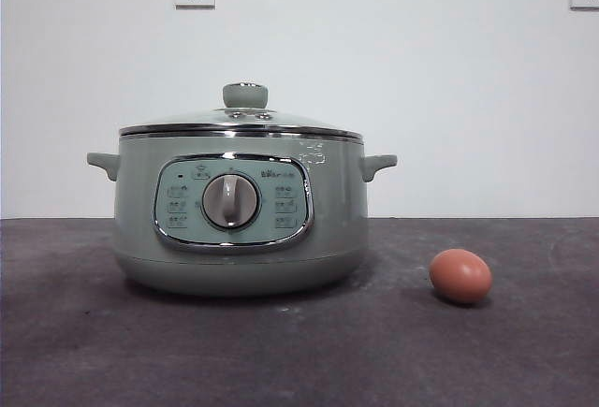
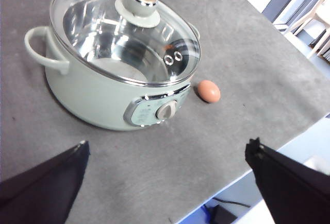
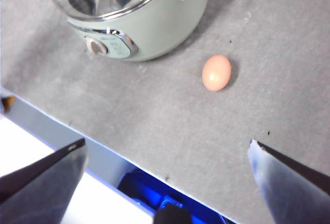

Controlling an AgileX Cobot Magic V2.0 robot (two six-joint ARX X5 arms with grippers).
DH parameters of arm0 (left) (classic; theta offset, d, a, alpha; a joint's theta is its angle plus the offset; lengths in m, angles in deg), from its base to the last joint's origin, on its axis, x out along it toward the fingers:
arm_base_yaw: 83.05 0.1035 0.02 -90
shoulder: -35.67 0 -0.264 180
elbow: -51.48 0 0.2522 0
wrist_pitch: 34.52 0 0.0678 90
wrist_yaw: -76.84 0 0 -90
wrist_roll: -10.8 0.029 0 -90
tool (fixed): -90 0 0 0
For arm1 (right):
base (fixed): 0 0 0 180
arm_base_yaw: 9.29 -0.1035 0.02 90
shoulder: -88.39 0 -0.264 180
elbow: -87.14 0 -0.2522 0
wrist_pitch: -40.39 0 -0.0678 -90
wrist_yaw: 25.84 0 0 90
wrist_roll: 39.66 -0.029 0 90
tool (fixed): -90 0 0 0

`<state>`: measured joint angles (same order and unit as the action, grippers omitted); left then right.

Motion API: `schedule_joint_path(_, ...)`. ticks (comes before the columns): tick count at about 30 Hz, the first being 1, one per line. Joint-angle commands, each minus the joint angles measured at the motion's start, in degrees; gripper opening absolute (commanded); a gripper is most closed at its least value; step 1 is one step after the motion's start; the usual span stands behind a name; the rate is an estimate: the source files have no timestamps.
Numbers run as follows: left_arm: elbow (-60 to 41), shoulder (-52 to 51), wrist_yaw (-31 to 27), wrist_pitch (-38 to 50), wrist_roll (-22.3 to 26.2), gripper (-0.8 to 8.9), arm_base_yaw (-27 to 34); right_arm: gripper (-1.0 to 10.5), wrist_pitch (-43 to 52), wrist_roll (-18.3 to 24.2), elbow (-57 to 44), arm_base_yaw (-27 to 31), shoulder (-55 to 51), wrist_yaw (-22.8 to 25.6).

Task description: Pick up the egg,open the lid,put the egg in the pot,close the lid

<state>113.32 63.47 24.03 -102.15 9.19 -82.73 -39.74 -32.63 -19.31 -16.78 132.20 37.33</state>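
While the lid [image 1: 241,123] sits closed on the pot [image 1: 240,209], both the left gripper [image 2: 167,175] and right gripper [image 3: 167,170] hang wide-jawed and empty, well apart from the egg [image 3: 216,72] ahead of them.

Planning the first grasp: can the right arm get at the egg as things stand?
Probably yes. The egg lies alone on the bare table, apart from the pot, with nothing over it. The right gripper is open and sees it directly, with nothing between them.

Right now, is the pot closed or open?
Closed. The glass lid sits flat on the rim of the pot, knob up. The egg lies outside on the table.
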Motion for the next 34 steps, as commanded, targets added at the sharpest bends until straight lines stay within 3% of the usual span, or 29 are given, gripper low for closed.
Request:
schedule_joint_path(1,0.0,0.1,0.4,0.2,-0.1,5.98,0.1,6.3,0.7,-0.1,0.1,-0.8,1.0,-0.1)
schedule_joint_path(10,0.0,0.1,0.4,0.2,-0.1,5.97,0.1,6.3,7.0,-1.2,0.1,-5.5,10.4,0.9)
schedule_joint_path(21,0.0,0.1,0.4,0.2,-0.1,5.97,0.1,6.3,16.3,-2.5,0.1,-12.0,30.1,12.0)
schedule_joint_path(34,0.0,0.1,0.4,0.2,-0.1,5.97,0.1,5.9,27.5,-4.4,0.1,-16.3,47.0,19.9)
